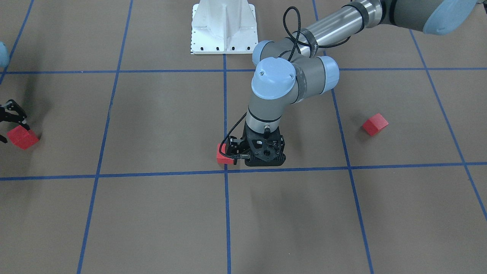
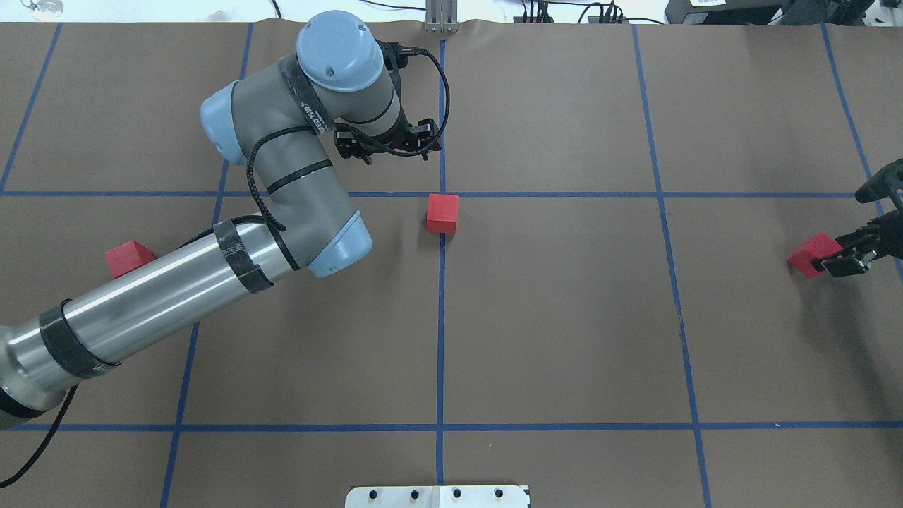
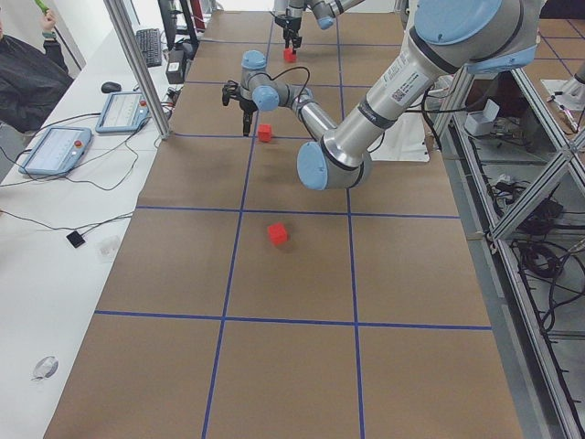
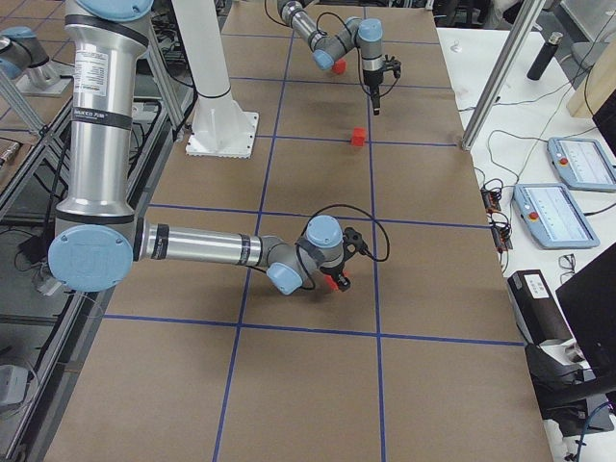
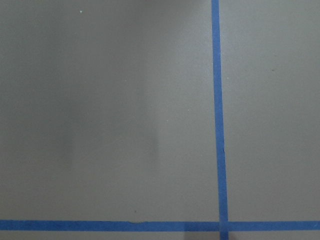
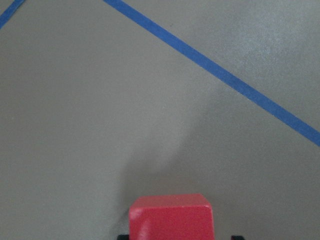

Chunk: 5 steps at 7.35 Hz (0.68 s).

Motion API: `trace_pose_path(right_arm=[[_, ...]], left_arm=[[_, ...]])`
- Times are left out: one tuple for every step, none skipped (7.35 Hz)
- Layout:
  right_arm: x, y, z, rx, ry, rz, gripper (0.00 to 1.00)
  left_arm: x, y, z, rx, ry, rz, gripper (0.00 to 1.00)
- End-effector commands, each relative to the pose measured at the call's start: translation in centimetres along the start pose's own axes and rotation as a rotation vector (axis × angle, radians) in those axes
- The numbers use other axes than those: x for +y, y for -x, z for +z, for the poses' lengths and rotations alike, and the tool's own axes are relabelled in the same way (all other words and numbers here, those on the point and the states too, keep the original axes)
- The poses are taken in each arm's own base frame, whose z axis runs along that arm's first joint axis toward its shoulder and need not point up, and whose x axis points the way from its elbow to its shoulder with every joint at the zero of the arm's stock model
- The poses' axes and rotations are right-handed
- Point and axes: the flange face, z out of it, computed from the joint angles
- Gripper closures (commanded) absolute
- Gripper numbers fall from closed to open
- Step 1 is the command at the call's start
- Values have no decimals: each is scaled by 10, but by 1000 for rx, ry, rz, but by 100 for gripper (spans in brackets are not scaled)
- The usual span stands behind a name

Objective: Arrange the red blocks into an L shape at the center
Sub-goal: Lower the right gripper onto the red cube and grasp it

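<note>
Holding a red block (image 2: pixel 811 254) between its fingers, the right gripper (image 2: pixel 843 259) sits far from the center (image 2: pixel 441 194); left gripper (image 2: pixel 391 144) empty, fingers fully open.

A robotics laboratory is showing itself here: 2 industrial arms are working over a brown paper-covered table (image 3: pixel 183 274) gridded with blue tape lines (image 2: pixel 441 317). Along the left of the side view, teach pendants (image 3: pixel 57 149), a keyboard (image 3: pixel 149 44) and trailing cables are lying on a white bench (image 3: pixel 37 302), while aluminium framing (image 3: pixel 137 69) is rising around the cell.
</note>
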Motion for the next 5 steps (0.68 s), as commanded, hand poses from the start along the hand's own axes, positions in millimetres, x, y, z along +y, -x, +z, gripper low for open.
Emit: trace_pose_path(right_arm=[[8,-3,2,-7,-30,41,29],[10,-3,4,-9,-26,49,30],[12,-5,4,-9,-24,52,38],[11,-4,4,-11,-26,48,44],[11,-3,3,-13,-27,49,54]], left_arm=[[-1,1,1,-2,0,-1,0],[-1,1,1,-2,0,-1,0],[-1,1,1,-2,0,-1,0],[-1,1,1,-2,0,-1,0],[-1,1,1,-2,0,-2,0]])
